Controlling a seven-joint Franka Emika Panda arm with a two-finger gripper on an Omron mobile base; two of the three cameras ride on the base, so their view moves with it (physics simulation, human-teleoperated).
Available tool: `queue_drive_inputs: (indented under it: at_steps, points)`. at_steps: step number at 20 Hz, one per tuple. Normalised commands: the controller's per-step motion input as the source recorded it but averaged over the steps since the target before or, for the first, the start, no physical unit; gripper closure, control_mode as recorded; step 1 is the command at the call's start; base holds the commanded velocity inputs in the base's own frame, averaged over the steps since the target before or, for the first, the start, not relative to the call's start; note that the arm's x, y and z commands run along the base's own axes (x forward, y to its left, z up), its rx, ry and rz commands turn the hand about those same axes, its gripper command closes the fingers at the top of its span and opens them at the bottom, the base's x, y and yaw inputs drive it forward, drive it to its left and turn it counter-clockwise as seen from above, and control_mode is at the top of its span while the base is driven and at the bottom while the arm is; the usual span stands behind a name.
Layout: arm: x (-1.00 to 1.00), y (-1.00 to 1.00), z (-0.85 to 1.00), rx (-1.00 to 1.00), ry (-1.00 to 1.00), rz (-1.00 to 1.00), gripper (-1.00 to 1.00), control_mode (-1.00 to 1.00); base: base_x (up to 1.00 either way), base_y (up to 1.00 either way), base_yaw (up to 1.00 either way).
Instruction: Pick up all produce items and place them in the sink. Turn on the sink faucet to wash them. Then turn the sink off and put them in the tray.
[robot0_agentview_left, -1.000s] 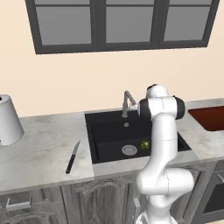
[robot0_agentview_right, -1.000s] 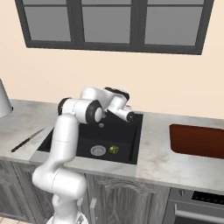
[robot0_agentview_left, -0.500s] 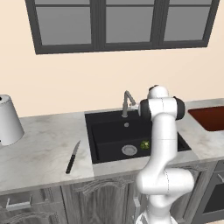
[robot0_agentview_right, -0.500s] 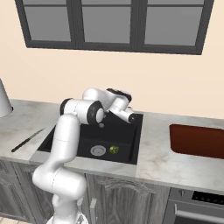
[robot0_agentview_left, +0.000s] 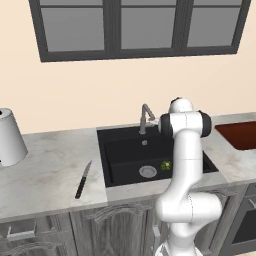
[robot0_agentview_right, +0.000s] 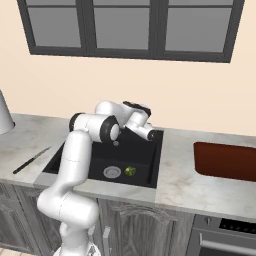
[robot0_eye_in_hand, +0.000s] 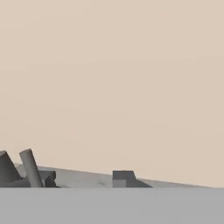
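- The broccoli floret (robot0_agentview_left: 165, 164) lies on the floor of the sink (robot0_agentview_left: 125, 160), lower centre of the left base view, just right of the round silver drain (robot0_agentview_left: 147, 171); in the right base view it shows as a green lump (robot0_agentview_right: 130, 171) beside the drain.
- With the produce already in the basin, the step in hand looks like turning the water on.
- The sink faucet (robot0_agentview_left: 146, 117) stands at the basin's back rim, centre of the left base view; its base parts show at the lower left of the hand view (robot0_eye_in_hand: 30, 168).
- The gripper (robot0_agentview_right: 150, 133) hangs near the faucet, over the basin's back right part in the right base view; whether the jaws are spread or pressed together I cannot tell.
- Next move, as I judge it: bring the jaws against the faucet handle and push it, without knocking the spout.
- The tray (robot0_agentview_right: 225, 160) waits on the counter (robot0_agentview_right: 180, 185) at the right edge, well apart from the sink.
- A knife (robot0_agentview_left: 83, 179) lies on the counter left of the sink; leave it alone.
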Motion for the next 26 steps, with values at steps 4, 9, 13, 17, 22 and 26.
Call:
queue_drive_inputs:
  at_steps: [4,9,13,17,22,26]
  points:
    - [0.00,-0.61,-0.36,0.06,0.11,0.00,1.00,-1.00,0.00,0.00,0.00]
    - [0.00,-0.55,-0.35,0.05,0.07,0.00,1.00,-1.00,0.00,0.00,0.00]
    - [0.00,-0.50,-0.32,0.04,0.04,0.00,1.00,-1.00,0.00,0.00,0.00]
    - [0.00,-0.44,-0.27,0.03,0.00,0.00,1.00,-1.00,0.00,0.00,0.00]
    - [0.00,-0.48,-0.32,0.04,0.00,0.00,1.00,-1.00,0.00,0.00,0.00]
    - [0.00,-0.47,-0.35,0.04,0.04,0.00,1.00,-1.00,0.00,0.00,0.00]
